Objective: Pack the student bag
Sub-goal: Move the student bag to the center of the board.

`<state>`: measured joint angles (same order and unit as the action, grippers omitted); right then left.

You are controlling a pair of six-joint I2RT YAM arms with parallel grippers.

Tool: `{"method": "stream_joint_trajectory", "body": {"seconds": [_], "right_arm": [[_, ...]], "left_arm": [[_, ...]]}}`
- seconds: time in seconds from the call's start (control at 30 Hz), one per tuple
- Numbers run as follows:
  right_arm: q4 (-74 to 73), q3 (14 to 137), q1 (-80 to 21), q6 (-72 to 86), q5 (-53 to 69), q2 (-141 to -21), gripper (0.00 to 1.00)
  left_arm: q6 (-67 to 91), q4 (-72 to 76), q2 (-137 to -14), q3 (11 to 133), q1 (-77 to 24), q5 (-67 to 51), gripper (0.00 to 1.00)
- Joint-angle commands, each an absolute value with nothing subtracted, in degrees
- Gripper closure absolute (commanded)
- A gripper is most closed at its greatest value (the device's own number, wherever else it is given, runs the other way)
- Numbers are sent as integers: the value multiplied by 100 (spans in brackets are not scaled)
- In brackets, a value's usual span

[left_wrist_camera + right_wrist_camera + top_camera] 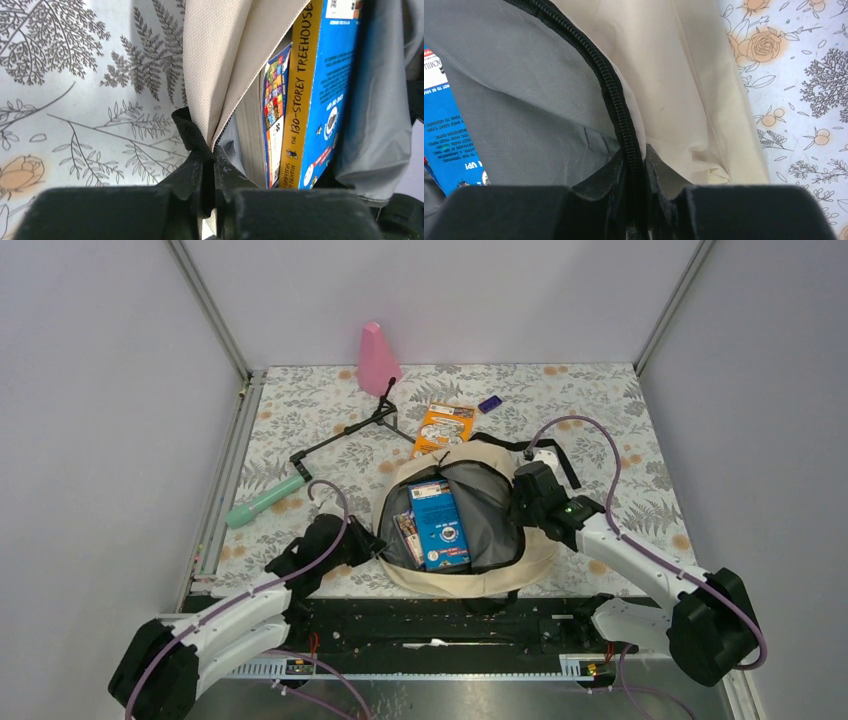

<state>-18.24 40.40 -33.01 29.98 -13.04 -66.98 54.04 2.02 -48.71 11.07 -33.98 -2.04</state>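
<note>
The cream-beige student bag point(530, 555) lies open in the middle near the arms, grey lining showing. Inside it lie a blue book point(438, 524) and a second, multicoloured book point(408, 532) to its left. My left gripper point(368, 543) is shut on the bag's left rim; in the left wrist view point(209, 167) it pinches a black strap point(187, 131) at the rim beside the bag point(220, 60) and the blue book point(320, 90). My right gripper point(520, 498) is shut on the bag's right rim; in the right wrist view point(634, 165) it clamps the black zipper point(616, 105).
On the flowered table point(300, 420) lie a pink cone point(377, 358), an orange booklet point(444, 427), a small purple object point(490, 403), a green-handled tool point(264, 502) and a black rod point(345, 432). A black strap point(560, 455) trails behind the bag.
</note>
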Motion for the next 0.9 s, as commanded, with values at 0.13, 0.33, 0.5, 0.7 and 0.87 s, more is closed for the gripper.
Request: {"method": "stream_joint_trajectory", "body": {"seconds": [0.13, 0.33, 0.5, 0.7, 0.87], "right_arm": [[-2950, 3935, -3296, 3025, -1192, -5912, 44], [-3969, 5125, -3283, 2398, -1197, -5283, 4], [-4052, 6316, -2879, 2121, -583, -5792, 0], [-3274, 7381, -2375, 2122, 127, -7273, 0], [-2410, 8006, -2000, 2610, 866, -8598, 4]], "left_arm": [[5534, -1406, -3631, 1528, -3482, -529, 31], [4616, -2834, -3214, 3359, -3460, -29, 4], [3828, -2716, -4510, 4595, -3071, -308, 1], [3392, -1518, -6715, 5656, -2360, -1033, 1], [3214, -894, -8553, 6835, -2005, -1542, 2]]}}
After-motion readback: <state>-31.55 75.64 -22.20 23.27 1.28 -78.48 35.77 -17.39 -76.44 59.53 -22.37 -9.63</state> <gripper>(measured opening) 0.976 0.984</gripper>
